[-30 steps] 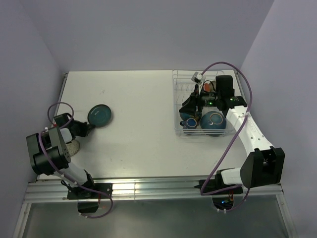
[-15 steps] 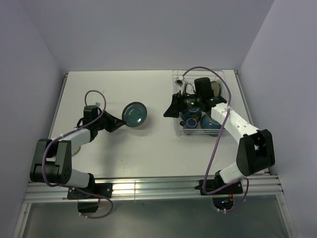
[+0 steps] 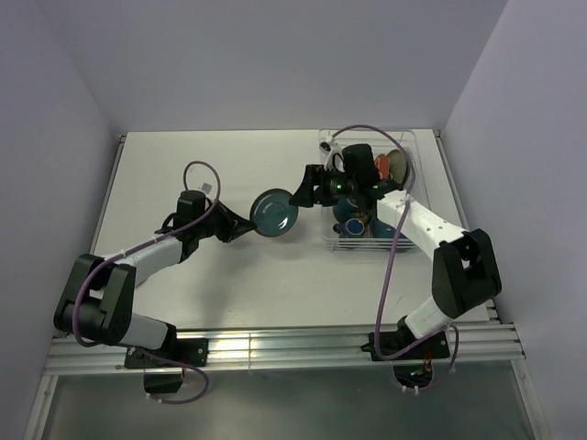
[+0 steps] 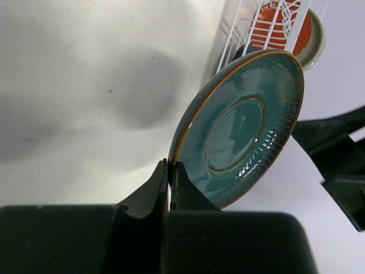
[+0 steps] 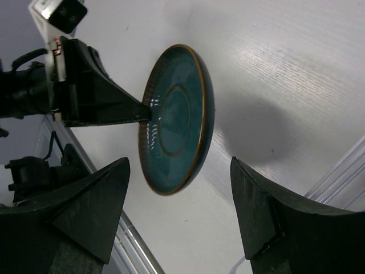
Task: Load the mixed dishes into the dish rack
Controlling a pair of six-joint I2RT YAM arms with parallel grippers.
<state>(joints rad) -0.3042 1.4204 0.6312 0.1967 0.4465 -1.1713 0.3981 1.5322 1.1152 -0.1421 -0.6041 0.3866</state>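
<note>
While the teal plate was held on edge over the table, between the two arms and just short of the dish rack, the left gripper was clamped shut on nothing more than its rim. A slip was judged the chief risk. With so thin a hold, the plate could be twisted loose and dropped onto the table if it were knocked by the right gripper, whose jaws were spread wide just beside it with nothing held. A handover closed off-centre, or released too soon by the left, could likewise send it down. Farther on, the rack wires could be struck at entry. The pinch on the rim was shown plainly only by the left wrist view, along with an orange-red plate standing in the rack. The gap between the open jaws and the plate was given only by the right wrist view, and the crowded rack was laid out only from overhead.
</note>
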